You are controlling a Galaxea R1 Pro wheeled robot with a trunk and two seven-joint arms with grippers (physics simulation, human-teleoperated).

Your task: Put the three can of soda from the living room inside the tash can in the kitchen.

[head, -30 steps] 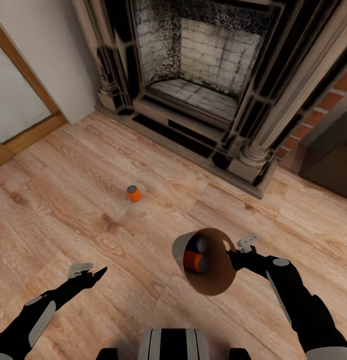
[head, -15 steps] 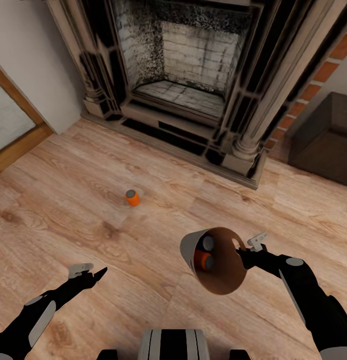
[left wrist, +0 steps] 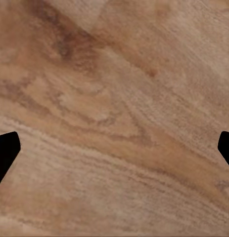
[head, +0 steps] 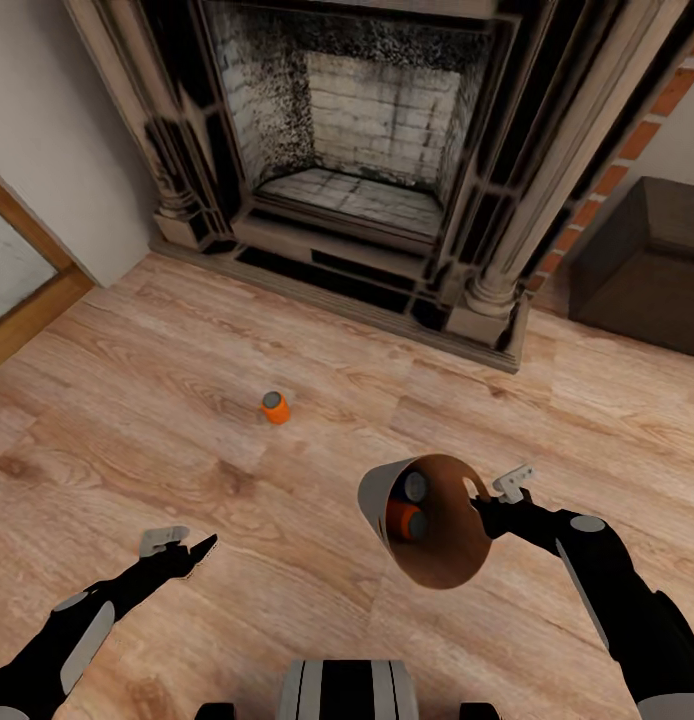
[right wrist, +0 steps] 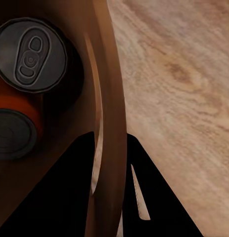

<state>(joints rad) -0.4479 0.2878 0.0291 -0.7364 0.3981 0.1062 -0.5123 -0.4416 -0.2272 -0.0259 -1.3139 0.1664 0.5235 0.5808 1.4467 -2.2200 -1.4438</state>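
One bright orange soda can [head: 276,407] stands upright on the light wood floor in front of the fireplace. My right gripper [head: 483,506] is shut on the rim of the trash can [head: 375,495], held tilted above the floor with its brown inside facing me. Inside lie a dark blue can [head: 415,487] and an orange can [head: 403,521]. The right wrist view shows the rim [right wrist: 110,89] pinched between my fingers, with the dark can's top [right wrist: 30,54] and the orange can [right wrist: 13,129] beyond. My left gripper [head: 187,548] hangs open and empty over bare floor [left wrist: 114,118], well short of the standing can.
The dark carved fireplace [head: 367,150] fills the back of the head view. A low dark cabinet [head: 647,265] and red brick [head: 627,150] are at the right. A wood-framed door [head: 27,300] is at the left. Open wood floor lies around the can.
The whole picture has shifted, so the camera has moved; the fireplace now sits further left. The right arm with the trash can has drifted slightly right. The left arm holds its pose.
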